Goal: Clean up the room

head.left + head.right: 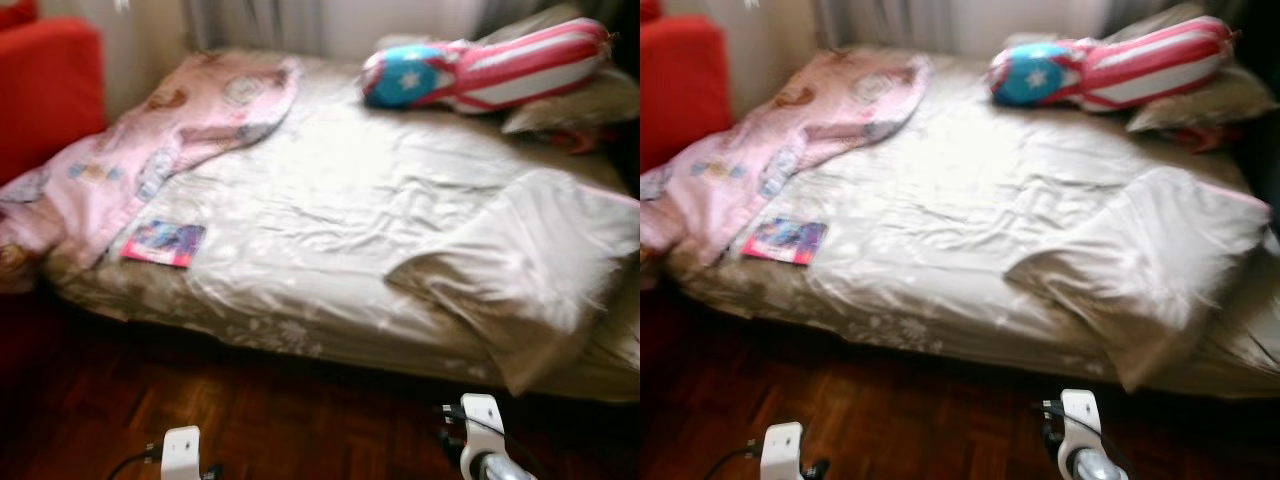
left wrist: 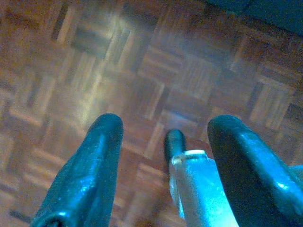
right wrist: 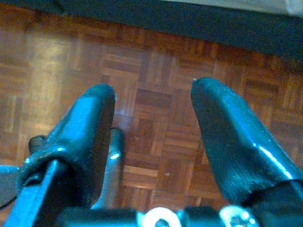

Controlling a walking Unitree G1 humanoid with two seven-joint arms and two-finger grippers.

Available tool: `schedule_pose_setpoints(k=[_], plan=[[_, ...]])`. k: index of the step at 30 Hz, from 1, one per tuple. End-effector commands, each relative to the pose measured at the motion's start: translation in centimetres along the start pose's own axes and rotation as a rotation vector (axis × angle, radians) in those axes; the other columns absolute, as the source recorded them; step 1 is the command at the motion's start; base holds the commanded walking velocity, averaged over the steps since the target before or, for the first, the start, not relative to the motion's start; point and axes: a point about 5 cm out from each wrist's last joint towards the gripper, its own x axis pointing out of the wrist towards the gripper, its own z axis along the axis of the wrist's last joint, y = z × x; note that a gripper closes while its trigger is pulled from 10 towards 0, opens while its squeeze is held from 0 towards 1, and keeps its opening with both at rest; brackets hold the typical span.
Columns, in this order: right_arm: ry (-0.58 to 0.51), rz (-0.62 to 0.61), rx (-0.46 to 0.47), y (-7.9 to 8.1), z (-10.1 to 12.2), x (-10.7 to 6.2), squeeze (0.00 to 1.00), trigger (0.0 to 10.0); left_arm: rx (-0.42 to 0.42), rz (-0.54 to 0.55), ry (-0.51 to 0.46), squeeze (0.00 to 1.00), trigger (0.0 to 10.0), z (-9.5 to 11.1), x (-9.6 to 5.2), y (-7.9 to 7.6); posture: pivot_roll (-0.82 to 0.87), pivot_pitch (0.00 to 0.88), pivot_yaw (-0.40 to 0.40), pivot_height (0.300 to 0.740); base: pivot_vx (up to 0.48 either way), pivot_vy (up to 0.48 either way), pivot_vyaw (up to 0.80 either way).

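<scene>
A low bed [image 1: 330, 250] is seen ahead, covered w/ a creased beige sheet [image 1: 340, 200]. On it, at the robot's left, a pink quilt [image 1: 150, 140] is bunched along the edge and trails off the near-left corner. Just beside the quilt's lower end, a small pink-and-blue book [image 1: 163, 243] is laid flat near the bed's front edge. At the far right, a red, white and blue cushion [image 1: 480, 70] w/ a star is propped against beige pillows [image 1: 570, 105]. On the near-right part, a beige blanket [image 1: 530, 265] is folded back, one corner hanging over the front edge. A red sofa [image 1: 45, 90] is seen at far left, curtains [image 1: 300, 20] behind the bed. Head views are blurred.

Dark parquet floor [image 1: 300, 420] is seen in front of the bed. Both arms are held low over it. Left gripper [image 2: 163, 142] is seen in its wrist view w/ fingers [image 2: 90, 165] spread apart, nothing between them, floor beneath. Right gripper [image 3: 154, 109] is likewise spread w/ nothing held, above the floor close to the bed's dark base.
</scene>
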Motion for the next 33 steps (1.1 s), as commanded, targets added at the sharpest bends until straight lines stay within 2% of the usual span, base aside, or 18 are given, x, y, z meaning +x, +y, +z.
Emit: schedule_pose_setpoints(k=[1, 10, 33], plan=[[0.027, -0.013, 0.012, -0.47, -0.71, -0.17, 0.0, 10.0, -0.017, -0.006, 0.024, 0.0, 10.0, -0.46, -0.07, -0.37, -0.04, 0.113, -0.028, 0.74, 0.266, 0.0, -0.77], [0.025, -0.013, 0.008, -0.5, -0.68, -0.17, 0.0, 10.0, -0.019, -0.006, 0.025, 0.0, 10.0, -0.48, -0.07, -0.39, -0.04, 0.113, -0.03, 0.74, 0.266, 0.0, -0.69], [0.01, -0.01, 0.001, -0.5, -0.55, -0.18, 0.0, 10.0, -0.018, -0.005, 0.027, 0.0, 10.0, -0.51, -0.07, -0.37, -0.04, 0.114, -0.032, 0.74, 0.267, 0.0, 0.0]])
